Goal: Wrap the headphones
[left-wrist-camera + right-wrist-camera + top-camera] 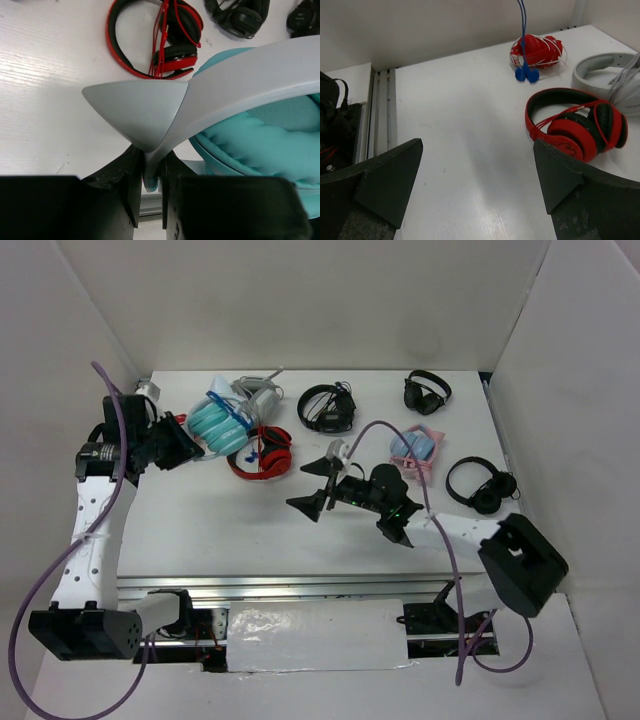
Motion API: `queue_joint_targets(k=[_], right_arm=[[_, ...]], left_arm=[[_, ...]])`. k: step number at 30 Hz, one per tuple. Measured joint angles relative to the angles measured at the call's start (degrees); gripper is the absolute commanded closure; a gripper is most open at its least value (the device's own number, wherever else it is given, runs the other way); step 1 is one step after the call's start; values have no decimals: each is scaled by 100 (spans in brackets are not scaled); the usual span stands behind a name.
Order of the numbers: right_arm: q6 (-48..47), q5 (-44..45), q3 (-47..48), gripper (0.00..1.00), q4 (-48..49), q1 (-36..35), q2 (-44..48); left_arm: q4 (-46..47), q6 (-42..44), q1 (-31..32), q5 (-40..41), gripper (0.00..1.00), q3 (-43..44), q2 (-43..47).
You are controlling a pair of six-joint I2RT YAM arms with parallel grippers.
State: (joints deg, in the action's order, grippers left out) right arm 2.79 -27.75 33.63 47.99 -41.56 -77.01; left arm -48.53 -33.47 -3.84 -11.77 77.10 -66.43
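Observation:
The teal headphones (217,426) are held up at the back left, with a thin blue cable across the cups. My left gripper (183,447) is shut on them. In the left wrist view the jaws (150,167) pinch the white band just below its pointed ear part (135,110), and a teal padded cup (250,142) fills the right side. In the right wrist view a thin blue cable (522,30) hangs down to blue ends above the table. My right gripper (320,492) is open and empty over bare table (477,175), to the right of the teal headphones.
Red-and-black headphones (262,454) lie beside the teal ones and show in both wrist views (160,40) (575,122). A grey-white headset (256,392) lies behind. Black headphones (327,407) (427,392) (481,485) and pale blue-and-pink ones (415,447) lie to the right. A red bundle (538,50) lies near the cable.

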Motion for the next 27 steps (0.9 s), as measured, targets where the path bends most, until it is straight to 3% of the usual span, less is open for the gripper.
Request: queue_joint_targets(k=[6, 8, 11, 13, 16, 20, 24, 27], right_arm=[[173, 278, 564, 0, 1003, -238, -1176], [243, 328, 734, 5, 1213, -240, -1464], [302, 332, 909, 26, 1357, -249, -1768], [352, 295, 927, 47, 1440, -260, -1891], [402, 227, 940, 57, 1574, -271, -2039], [461, -17, 1086, 52, 1694, -267, -2162], [529, -144, 1178, 15, 1921, -262, -2194], [538, -153, 1150, 9, 2002, -234, -2194]], left_arm=[[-168, -33, 439, 70, 100, 83, 59], [-234, -68, 588, 109, 100, 144, 79], [-302, -107, 785, 116, 100, 262, 109], [-339, -107, 898, 116, 100, 343, 136], [-369, -103, 1058, 76, 100, 439, 188], [-404, -94, 1353, -13, 100, 492, 197], [-505, -83, 1600, -4, 100, 492, 197], [-553, -81, 1670, 44, 100, 492, 197]])
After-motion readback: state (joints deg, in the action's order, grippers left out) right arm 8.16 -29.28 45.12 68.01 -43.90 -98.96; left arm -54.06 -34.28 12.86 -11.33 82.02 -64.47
